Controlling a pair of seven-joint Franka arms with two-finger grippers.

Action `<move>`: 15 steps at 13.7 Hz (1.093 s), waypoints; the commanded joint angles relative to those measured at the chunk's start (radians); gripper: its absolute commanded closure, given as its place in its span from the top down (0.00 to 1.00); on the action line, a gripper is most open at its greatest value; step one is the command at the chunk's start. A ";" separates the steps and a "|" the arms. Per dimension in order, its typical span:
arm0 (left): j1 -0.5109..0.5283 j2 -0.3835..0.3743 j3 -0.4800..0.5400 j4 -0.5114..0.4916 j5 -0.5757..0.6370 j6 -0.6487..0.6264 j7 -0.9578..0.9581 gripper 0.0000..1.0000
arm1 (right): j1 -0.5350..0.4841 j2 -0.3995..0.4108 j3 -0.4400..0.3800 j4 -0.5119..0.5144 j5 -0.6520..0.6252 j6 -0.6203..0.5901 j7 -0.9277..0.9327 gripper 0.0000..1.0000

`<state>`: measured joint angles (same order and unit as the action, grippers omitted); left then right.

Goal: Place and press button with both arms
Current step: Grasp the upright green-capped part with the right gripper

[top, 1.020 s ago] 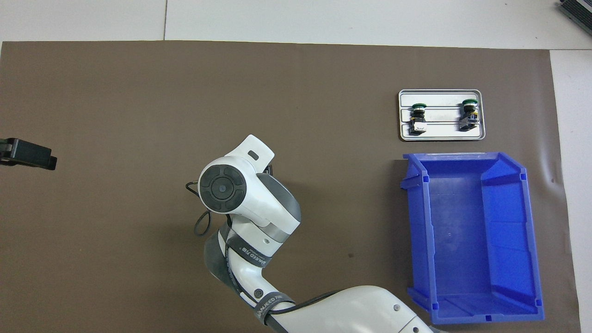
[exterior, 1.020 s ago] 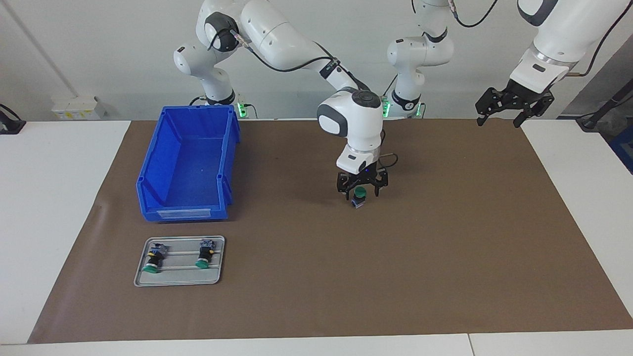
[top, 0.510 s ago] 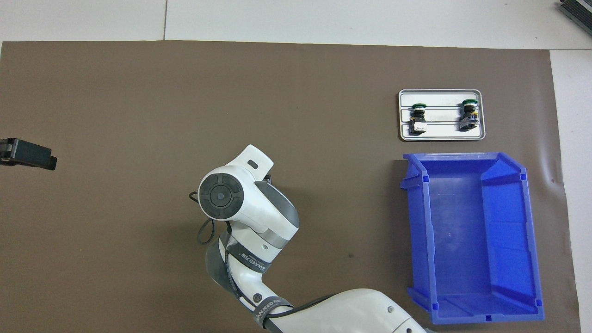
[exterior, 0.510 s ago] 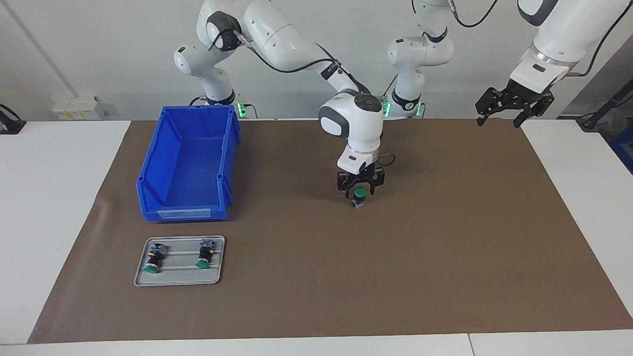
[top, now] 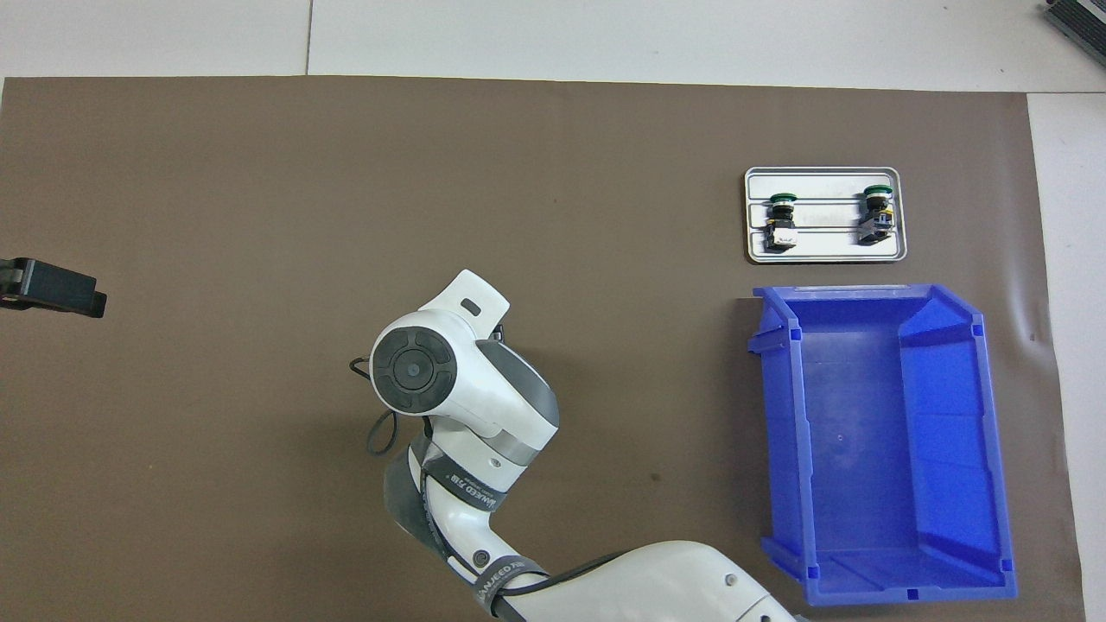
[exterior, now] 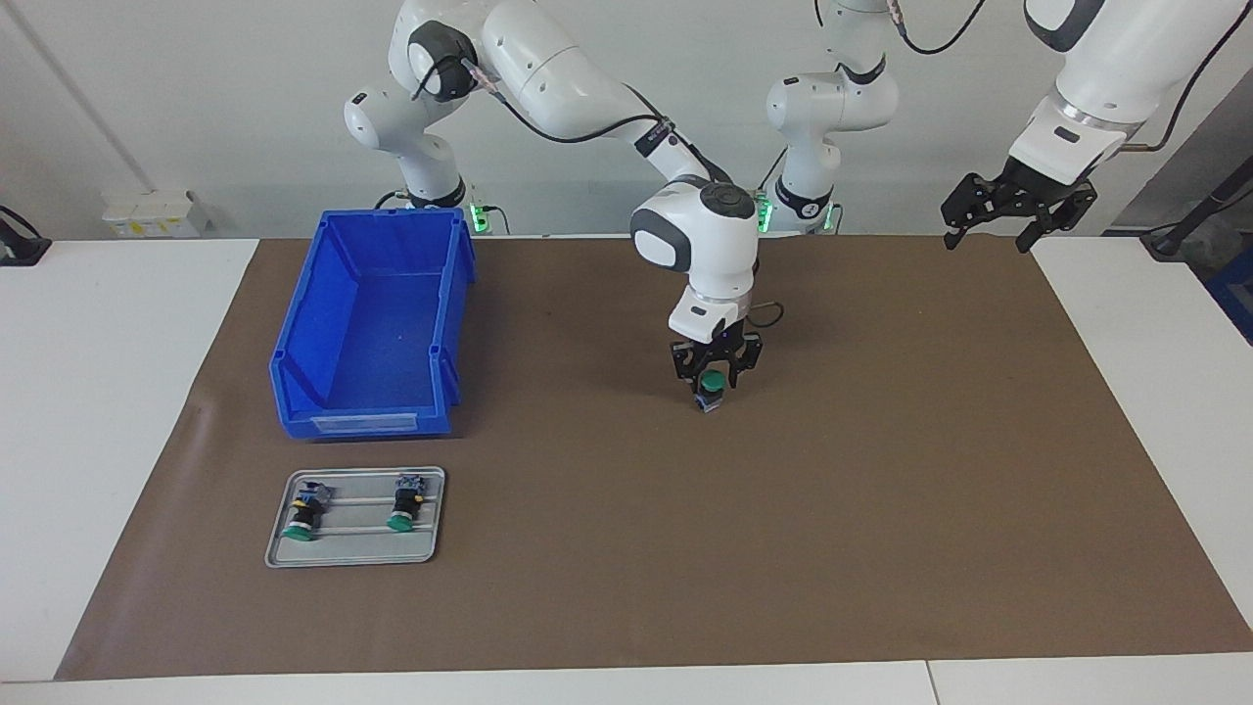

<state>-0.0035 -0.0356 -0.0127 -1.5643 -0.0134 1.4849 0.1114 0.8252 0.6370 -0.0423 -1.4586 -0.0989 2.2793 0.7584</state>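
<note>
My right gripper (exterior: 714,370) is closing its jaws around the button (exterior: 713,388), which stands upright, green cap on top, on the brown mat (exterior: 881,509) mid-table. From there the blue bin (exterior: 372,323) sits at nine o'clock in the facing view, and the tray (exterior: 354,555) with two more buttons at eight. My left gripper (exterior: 1018,208) waits raised at two o'clock, jaws apart.

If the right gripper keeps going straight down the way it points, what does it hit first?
The right gripper points straight down at the button standing upright on the brown mat, so it would probably meet its green cap first. The facing view does not settle whether they already touch.
</note>
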 commanded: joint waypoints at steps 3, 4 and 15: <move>0.019 -0.018 -0.012 -0.017 -0.003 -0.005 -0.001 1.00 | -0.001 -0.027 0.004 -0.042 -0.016 0.022 0.006 0.59; 0.019 -0.018 -0.012 -0.017 -0.003 -0.005 0.001 1.00 | -0.001 -0.028 0.004 -0.046 -0.018 0.020 0.002 0.47; 0.019 -0.018 -0.013 -0.019 -0.003 -0.006 0.001 1.00 | -0.128 -0.206 -0.027 -0.052 -0.044 -0.053 -0.036 0.00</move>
<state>-0.0034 -0.0356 -0.0127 -1.5644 -0.0134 1.4849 0.1114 0.7685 0.5492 -0.0848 -1.4645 -0.1261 2.2749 0.7546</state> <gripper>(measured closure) 0.000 0.581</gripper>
